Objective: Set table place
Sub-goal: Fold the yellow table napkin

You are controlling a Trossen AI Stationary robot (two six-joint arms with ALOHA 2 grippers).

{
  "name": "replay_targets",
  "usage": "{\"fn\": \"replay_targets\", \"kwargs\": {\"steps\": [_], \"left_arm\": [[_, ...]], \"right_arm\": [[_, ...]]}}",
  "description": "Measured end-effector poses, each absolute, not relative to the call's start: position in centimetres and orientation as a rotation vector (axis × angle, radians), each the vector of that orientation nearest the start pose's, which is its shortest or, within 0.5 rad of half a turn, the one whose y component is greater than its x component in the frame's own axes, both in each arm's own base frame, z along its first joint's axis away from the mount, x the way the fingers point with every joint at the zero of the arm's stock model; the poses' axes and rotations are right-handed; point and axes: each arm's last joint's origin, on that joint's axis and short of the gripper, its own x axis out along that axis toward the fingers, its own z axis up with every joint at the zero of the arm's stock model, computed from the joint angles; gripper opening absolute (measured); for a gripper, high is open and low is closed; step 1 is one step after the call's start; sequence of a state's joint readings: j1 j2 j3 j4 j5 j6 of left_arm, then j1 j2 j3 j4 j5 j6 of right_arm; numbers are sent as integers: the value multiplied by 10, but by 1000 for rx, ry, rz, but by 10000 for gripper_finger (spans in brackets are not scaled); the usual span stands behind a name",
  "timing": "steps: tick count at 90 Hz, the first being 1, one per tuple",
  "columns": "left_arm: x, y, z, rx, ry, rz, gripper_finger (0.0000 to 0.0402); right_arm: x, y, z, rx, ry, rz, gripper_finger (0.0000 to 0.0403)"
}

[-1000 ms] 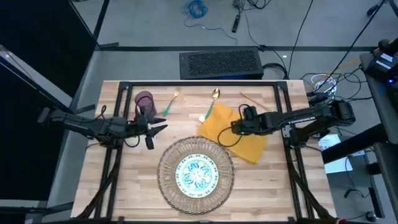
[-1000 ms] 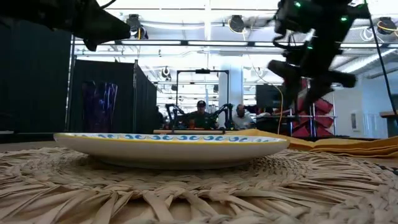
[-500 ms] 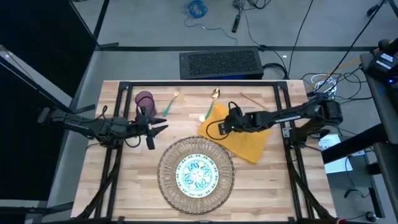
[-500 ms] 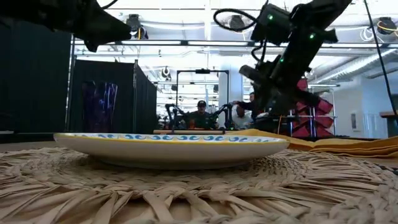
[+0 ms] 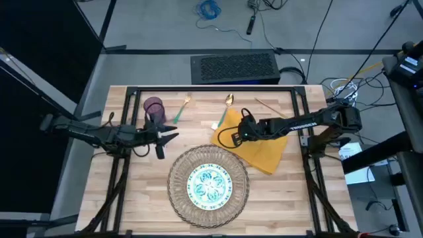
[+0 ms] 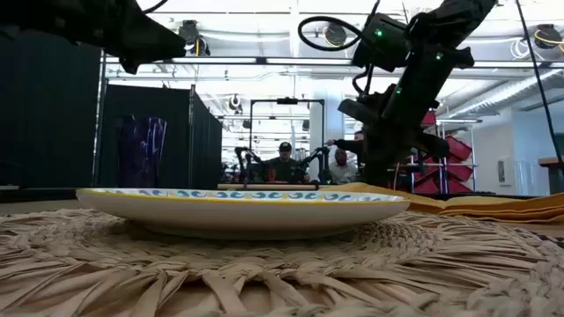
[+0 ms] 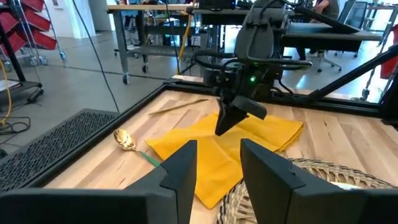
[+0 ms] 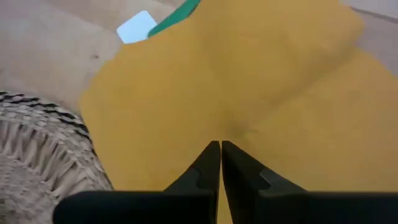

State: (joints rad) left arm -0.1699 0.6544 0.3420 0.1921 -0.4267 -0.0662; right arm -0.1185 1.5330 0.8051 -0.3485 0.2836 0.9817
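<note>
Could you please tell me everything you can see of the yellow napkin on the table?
The yellow napkin is plain cloth, loosely folded and rumpled, lying flat on the wooden table right of centre. One edge lies against the woven mat. Its far corner covers part of the spoon's teal handle. The right claw, fingers shut, presses its tips down on the cloth near the mat-side edge; whether it pinches any fabric cannot be told.

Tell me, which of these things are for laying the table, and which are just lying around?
For the setting: wicker mat, plate, yellow napkin, fork, spoon, purple cup.

Just lying about: thin wooden stick, small white tag, black mesh-topped case behind the table.
</note>
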Motion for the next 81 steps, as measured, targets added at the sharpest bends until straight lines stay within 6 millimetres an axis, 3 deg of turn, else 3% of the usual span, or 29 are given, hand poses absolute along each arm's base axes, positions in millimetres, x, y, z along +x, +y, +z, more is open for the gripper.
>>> {"fn": "replay_targets", "kwargs": {"steps": [33, 43, 57, 81], "left_arm": [[155, -15, 235, -30, 108, 260, 109], [155, -15, 234, -29, 110, 260, 109], [155, -14, 233, -24, 123, 260, 109], [155, -14, 233, -23, 126, 260, 109]], "right_arm": [[282, -50, 131, 795, 906, -887, 0], [283, -50, 137, 790, 901, -867, 0], [284, -55, 168, 769, 795, -840, 0], [283, -45, 162, 790, 850, -819, 0]]}}
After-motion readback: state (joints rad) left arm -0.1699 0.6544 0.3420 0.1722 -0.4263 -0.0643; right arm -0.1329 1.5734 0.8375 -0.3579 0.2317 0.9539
